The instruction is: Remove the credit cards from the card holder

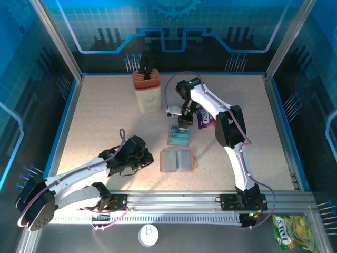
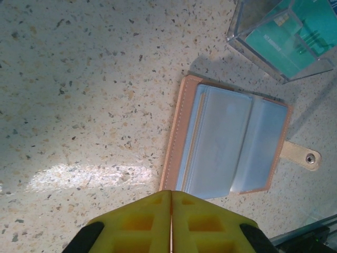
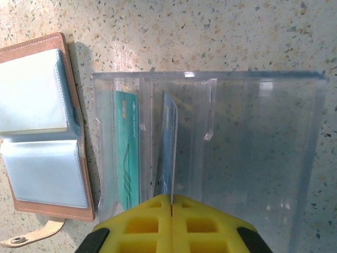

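Credit cards (image 1: 179, 138): they are inside a clear plastic box (image 3: 253, 147), near the middle of the table (image 1: 105, 116).
Teal card (image 3: 128, 153): it stands on its long edge in a narrow slot at the side of the box closest to the card holder.
Blue card (image 3: 167, 142): it stands in the next slot and leans a little. Its thin edge runs straight down to the line where the right fingers meet.
Card holder (image 2: 226, 142): it lies open and flat on the table, with the pale grey-blue pockets facing up. It is just beside the box, on the side nearer to the arm bases, and it does not touch the box.
Strap (image 2: 308, 157): it sticks out from one side of the holder, and its snap lies on the table.
Right gripper (image 3: 171, 199): it is over the box with the fingers together. I cannot tell if the blue card is pinched between them.
Left gripper (image 2: 171, 194): its fingers are together and hold nothing. It is low, just beside the holder's edge.
Purple packet (image 1: 205, 120): it lies beside the box, partly under the right arm.
Beige block (image 1: 147, 95): it stands upright farther back, with dark handles in its top.
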`<control>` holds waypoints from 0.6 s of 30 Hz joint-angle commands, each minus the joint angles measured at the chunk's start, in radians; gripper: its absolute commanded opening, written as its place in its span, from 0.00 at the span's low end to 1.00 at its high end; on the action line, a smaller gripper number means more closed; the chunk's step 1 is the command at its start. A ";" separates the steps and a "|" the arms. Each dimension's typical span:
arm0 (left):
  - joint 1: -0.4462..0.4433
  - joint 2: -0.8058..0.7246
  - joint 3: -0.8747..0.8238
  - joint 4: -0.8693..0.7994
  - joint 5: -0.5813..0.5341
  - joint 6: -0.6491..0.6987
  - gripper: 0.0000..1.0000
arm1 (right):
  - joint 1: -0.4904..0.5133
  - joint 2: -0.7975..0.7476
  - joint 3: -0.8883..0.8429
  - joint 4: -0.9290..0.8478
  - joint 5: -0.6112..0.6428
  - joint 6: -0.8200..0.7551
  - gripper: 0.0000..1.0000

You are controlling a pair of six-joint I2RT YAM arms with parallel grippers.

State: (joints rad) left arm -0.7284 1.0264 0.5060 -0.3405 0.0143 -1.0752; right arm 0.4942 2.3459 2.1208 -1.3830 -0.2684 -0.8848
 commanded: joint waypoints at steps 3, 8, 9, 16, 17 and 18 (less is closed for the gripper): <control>0.008 -0.012 -0.012 -0.016 -0.014 -0.013 0.08 | 0.018 0.024 0.018 -0.023 0.013 -0.002 0.15; 0.008 -0.012 -0.016 -0.015 -0.013 -0.013 0.09 | 0.018 -0.014 0.021 -0.010 -0.003 0.025 0.19; 0.009 -0.012 -0.017 -0.015 -0.013 -0.014 0.09 | 0.018 -0.028 0.019 -0.005 0.002 0.032 0.20; 0.010 -0.006 -0.015 0.000 -0.013 -0.007 0.10 | 0.019 -0.147 -0.041 0.064 0.032 0.109 0.22; 0.010 -0.002 -0.015 0.005 -0.012 -0.007 0.10 | 0.019 -0.162 -0.053 0.080 0.038 0.134 0.22; 0.010 0.002 -0.015 0.010 -0.010 -0.007 0.10 | 0.020 -0.177 -0.069 0.104 0.043 0.171 0.21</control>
State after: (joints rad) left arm -0.7280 1.0264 0.5007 -0.3355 0.0143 -1.0748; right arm 0.5037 2.2471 2.0789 -1.3220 -0.2359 -0.7944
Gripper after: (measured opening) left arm 0.097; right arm 0.217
